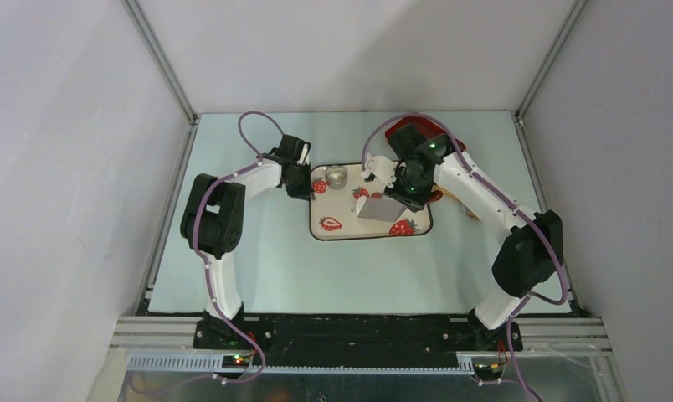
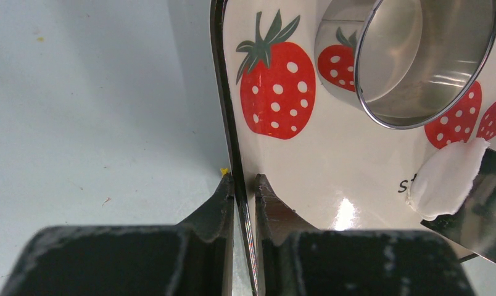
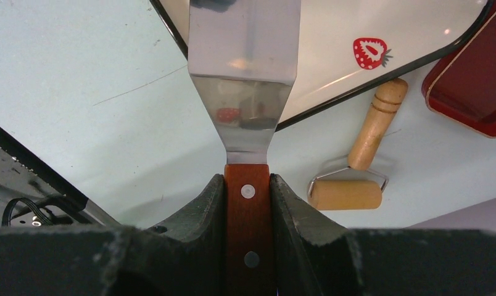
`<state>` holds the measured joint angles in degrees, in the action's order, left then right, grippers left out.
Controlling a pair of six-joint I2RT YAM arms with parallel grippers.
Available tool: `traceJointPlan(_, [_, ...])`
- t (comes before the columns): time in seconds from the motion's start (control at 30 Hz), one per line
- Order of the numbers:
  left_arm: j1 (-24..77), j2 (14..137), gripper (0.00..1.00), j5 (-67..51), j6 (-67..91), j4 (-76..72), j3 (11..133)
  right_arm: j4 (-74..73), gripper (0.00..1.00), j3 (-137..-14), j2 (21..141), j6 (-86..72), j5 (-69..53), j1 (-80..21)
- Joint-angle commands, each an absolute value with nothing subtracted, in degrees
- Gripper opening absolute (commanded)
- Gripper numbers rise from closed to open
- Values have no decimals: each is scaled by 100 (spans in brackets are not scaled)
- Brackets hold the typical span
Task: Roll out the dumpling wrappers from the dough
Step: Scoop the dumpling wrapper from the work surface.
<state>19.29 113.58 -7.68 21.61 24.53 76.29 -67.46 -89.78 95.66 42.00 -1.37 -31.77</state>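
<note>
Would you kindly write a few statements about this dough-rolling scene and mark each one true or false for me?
1. The left pincer clamps the rim of the strawberry tray. True.
2. The right pincer holds the wooden roller. False: it holds the spatula by its wooden handle, and the roller lies on the table beside the tray.
3. A white dough piece sits at the edge of the spatula's blade. True.
4. The silvery cup stands on the red tray. False: it stands on the strawberry tray.
</note>
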Motion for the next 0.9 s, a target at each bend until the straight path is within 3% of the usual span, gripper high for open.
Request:
traceJointPlan(0.0, [2108, 11549, 0, -588, 2039, 2574, 7548, -6011, 0, -9061, 9150, 4082, -207, -3199])
traceJointPlan(0.33, [2112, 11549, 0, -588, 2030, 2575, 7542, -6259, 0, -9127, 8966, 4228, -33, -3152])
traceJointPlan(0.87, [2110, 11549, 0, -580, 2028, 2571, 7547, -6784, 0, -8154, 9141, 4183, 462, -2997])
